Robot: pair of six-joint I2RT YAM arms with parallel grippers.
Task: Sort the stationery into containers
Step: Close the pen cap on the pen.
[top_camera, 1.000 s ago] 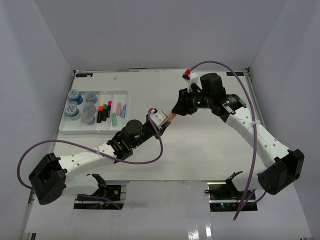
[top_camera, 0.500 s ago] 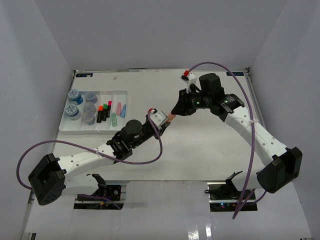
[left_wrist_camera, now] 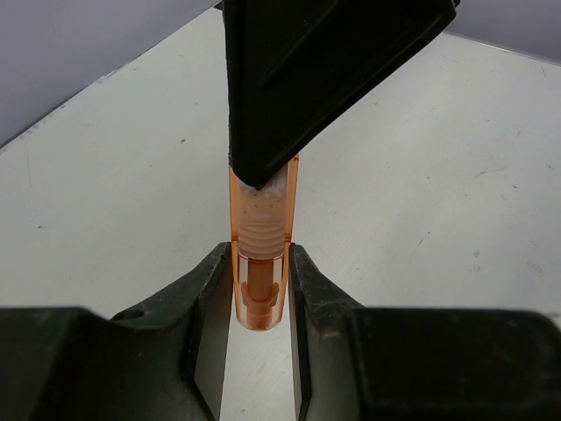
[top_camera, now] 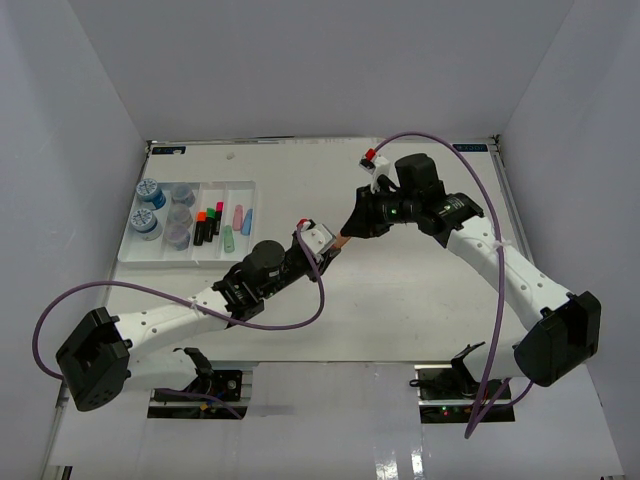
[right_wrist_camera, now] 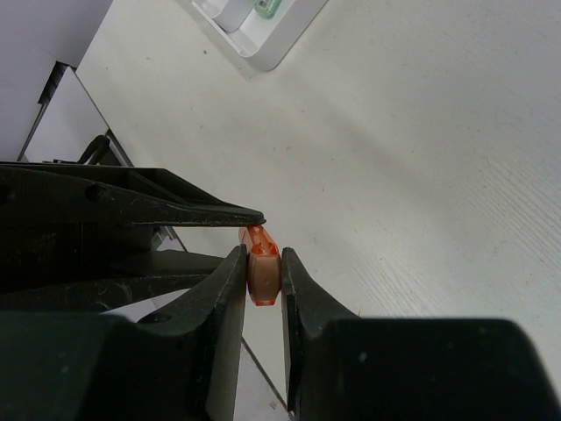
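A small translucent orange marker (top_camera: 341,237) hangs in the air over the middle of the table, held at both ends. My left gripper (top_camera: 327,243) is shut on its capped end; in the left wrist view the marker (left_wrist_camera: 260,254) sits between my fingers (left_wrist_camera: 210,294). My right gripper (top_camera: 352,228) is shut on the other end, and the marker (right_wrist_camera: 264,274) shows in the right wrist view pinched between the pads (right_wrist_camera: 230,289). The white divided tray (top_camera: 185,259) lies at the far left with jars (top_camera: 148,190), highlighters (top_camera: 205,226) and pastel markers (top_camera: 238,215) in it.
The right gripper's black fingers (left_wrist_camera: 324,79) fill the top of the left wrist view. The left gripper's fingers (right_wrist_camera: 131,210) cross the right wrist view. A corner of the tray (right_wrist_camera: 263,35) shows at its top. Grey walls enclose the table.
The right arm has shifted slightly left and its wrist has turned a little. The orange marker stays held between both grippers. The left arm has barely moved.
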